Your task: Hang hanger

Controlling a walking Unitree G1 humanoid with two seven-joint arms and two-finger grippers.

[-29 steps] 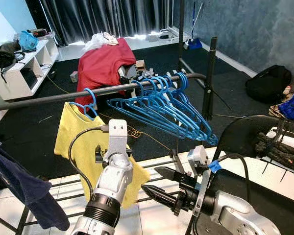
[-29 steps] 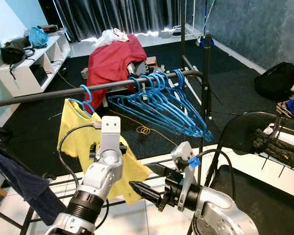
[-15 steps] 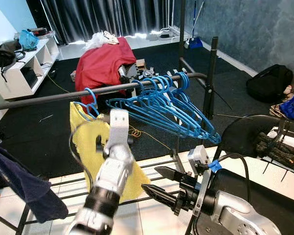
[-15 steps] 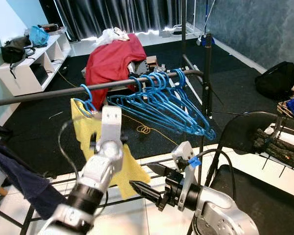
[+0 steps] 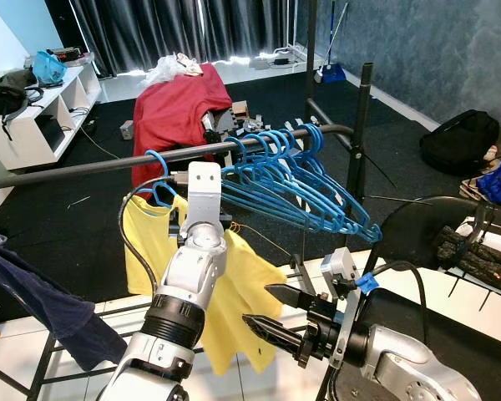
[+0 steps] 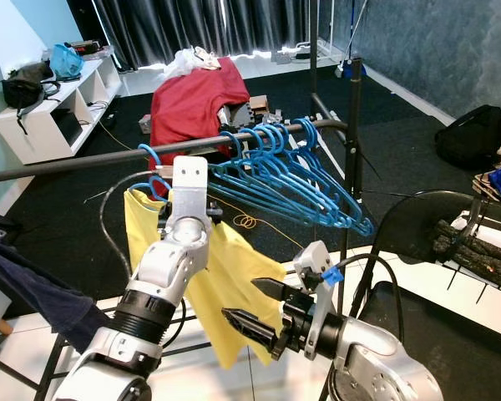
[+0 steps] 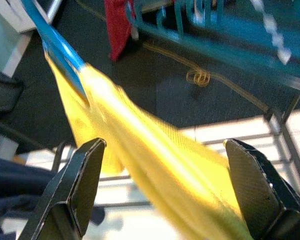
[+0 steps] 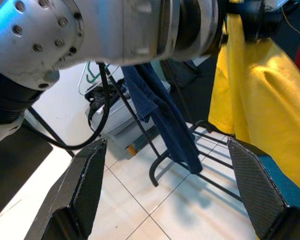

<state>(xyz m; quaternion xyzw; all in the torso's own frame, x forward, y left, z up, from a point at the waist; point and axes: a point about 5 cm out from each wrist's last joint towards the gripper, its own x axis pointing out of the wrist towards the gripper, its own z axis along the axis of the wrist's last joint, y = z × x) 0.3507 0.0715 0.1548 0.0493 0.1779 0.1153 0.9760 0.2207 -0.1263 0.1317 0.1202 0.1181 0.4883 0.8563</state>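
Fingers of the left pincer [image 7: 165, 195] stand spread wide in the left wrist view, with the yellow shirt [image 7: 140, 165] blurred between them but not pinched, so nothing is gripped there; in the head views the left arm [image 5: 188, 284] reaches up toward the rail [image 5: 83, 165], right in front of the blue hanger [image 5: 157, 171] that carries that shirt. The hanger's hook sits over the rail, so the task's thing looks hung or very nearly so. The right pincer [image 5: 271, 313] waits low and in front, its two black fingers parted and holding nothing. Risk, as a judgement: the shirt appears to be swinging, and if the left arm pulls away while cloth brushes a finger, it could drag the hook off the rail and drop hanger and shirt onto the white tiled floor [image 5: 259, 368]. A sideways move could also knock the hook into the bunch of bare blue hangers [image 5: 292, 180] close by on the same rail and tangle them. The dark blue garment [image 5: 33, 305] hanging to the left stands well apart and seems safe. No brand, label or readable writing can be made out on the arms, the clothes or the rack
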